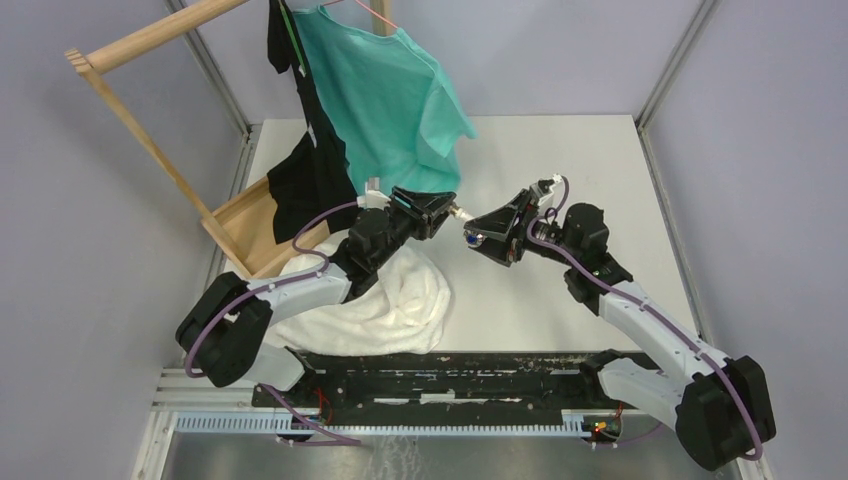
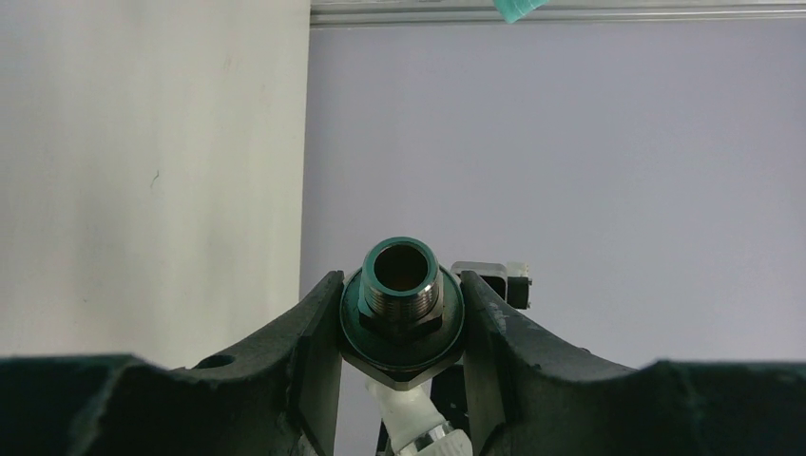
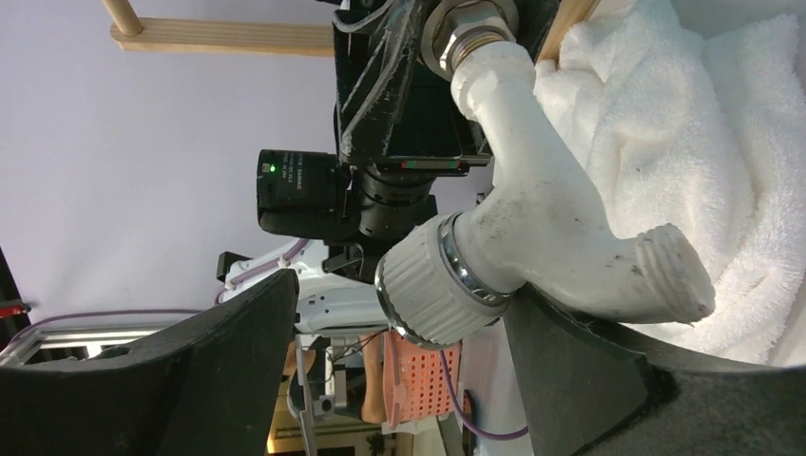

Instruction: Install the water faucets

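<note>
Over a white table (image 1: 560, 150), near a crumpled white towel (image 1: 390, 300); the right gripper (image 3: 399, 285) stands parted around the white spout (image 3: 542, 218); the left gripper (image 2: 402, 285) is clamped on the silver threaded fitting (image 2: 402, 306) at the spout's end.

No word, brand or number is legible anywhere; faint white print on the black arm joint, beside its green light (image 3: 271, 169), is too small to read.

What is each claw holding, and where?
Left claw grips the silver threaded fitting by its wide collar; right claw straddles the white faucet body, apparently unclamped.
</note>
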Tool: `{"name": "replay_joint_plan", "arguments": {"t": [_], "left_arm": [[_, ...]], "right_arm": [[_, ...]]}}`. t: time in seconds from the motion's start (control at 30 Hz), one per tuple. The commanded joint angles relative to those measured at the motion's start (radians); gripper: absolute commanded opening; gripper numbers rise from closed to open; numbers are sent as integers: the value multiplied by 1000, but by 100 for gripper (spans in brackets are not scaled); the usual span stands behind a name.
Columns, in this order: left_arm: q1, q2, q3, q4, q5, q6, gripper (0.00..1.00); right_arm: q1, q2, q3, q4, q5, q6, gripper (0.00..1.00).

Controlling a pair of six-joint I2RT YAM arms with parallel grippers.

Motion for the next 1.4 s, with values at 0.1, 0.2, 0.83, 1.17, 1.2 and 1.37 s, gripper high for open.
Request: {"name": "replay_joint_plan", "arguments": {"t": [0.1, 0.2, 0.83, 1.17, 1.2, 1.37], "left_arm": [[7, -30, 7, 71, -20, -32, 3], [7, -26, 6, 75, -17, -35, 3], [14, -23, -12, 74, -5, -41, 3], [19, -21, -10, 69, 0, -46, 3], [19, -20, -8, 72, 0, -46, 3], [21, -22, -7, 71, 7, -48, 3]], "right_arm": [[4, 24, 61, 64, -76, -10, 84], [4, 24, 69, 66, -74, -15, 84], [5, -41, 192, -111, -43, -157, 84], [4, -87, 308, -267, -71, -298, 84], [4, -91, 314, -279, -75, -311, 84], [5, -134, 396, -548, 38, -576, 85]]}}
